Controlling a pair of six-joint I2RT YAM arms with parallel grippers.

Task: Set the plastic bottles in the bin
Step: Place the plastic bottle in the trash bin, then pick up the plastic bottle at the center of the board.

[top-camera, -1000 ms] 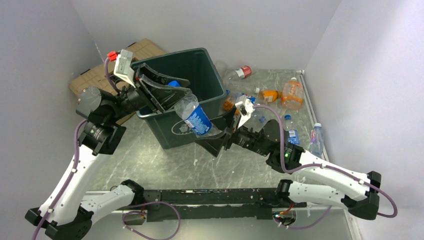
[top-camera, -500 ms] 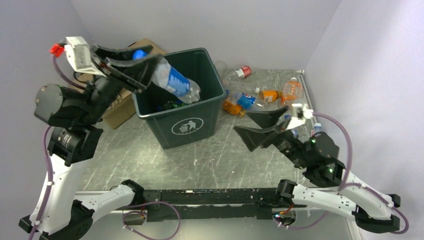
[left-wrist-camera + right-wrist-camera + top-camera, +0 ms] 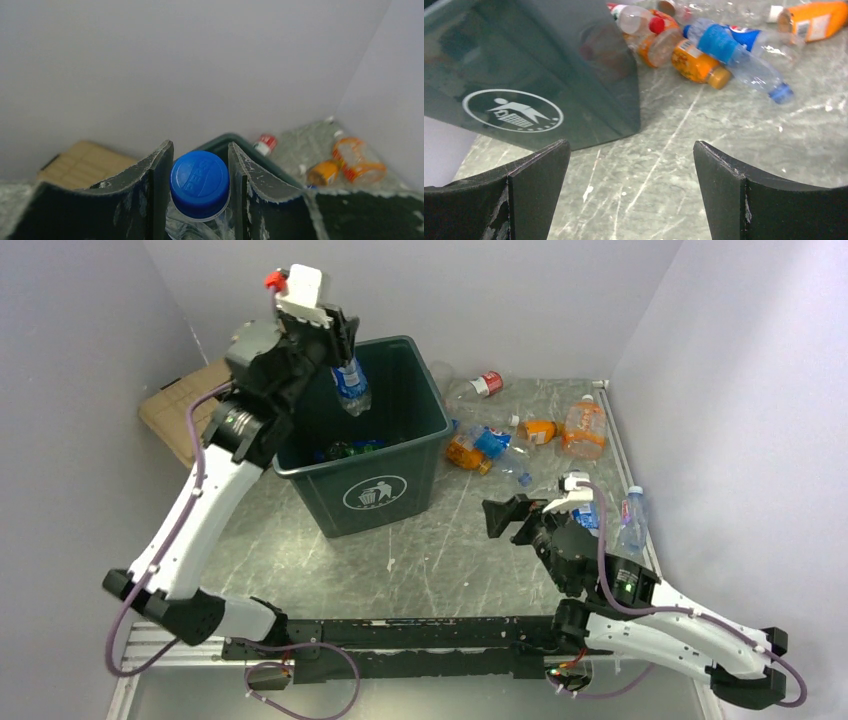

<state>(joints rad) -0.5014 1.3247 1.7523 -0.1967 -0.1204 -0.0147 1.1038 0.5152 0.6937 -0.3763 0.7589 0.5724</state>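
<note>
The blue cap [image 3: 200,184] reads PEPSI in raised letters. It tops the held bottle [image 3: 350,388], which is clear with a blue label too small to read. The bin [image 3: 410,475] bears a white logo [image 3: 512,111] on its near wall: a figure dropping litter into a basket, with small lettering under it.

The loose bottles [image 3: 696,62] lie on the table [image 3: 704,165] right of the bin. One clear one [image 3: 724,42] has a blue label and a red, white and blue mark beside it. The print on an orange-labelled one [image 3: 819,20] cannot be read.

The left wrist view cuts off the held bottle's body, and the fingers [image 3: 150,185] hide all of the bin but its far rim. Green and blue shapes on the bin's floor are hard to make out. The left arm partly covers a tan case [image 3: 180,405] at far left.

The left gripper [image 3: 342,348] is narrowed on the held bottle's neck, just under the cap. The bottle hangs cap-up over the far left part of the bin's mouth. The right gripper [image 3: 629,147] stands spread wide with nothing between its fingers, well above the table to the near right of the bin. The loose bottles lie beyond it.
</note>
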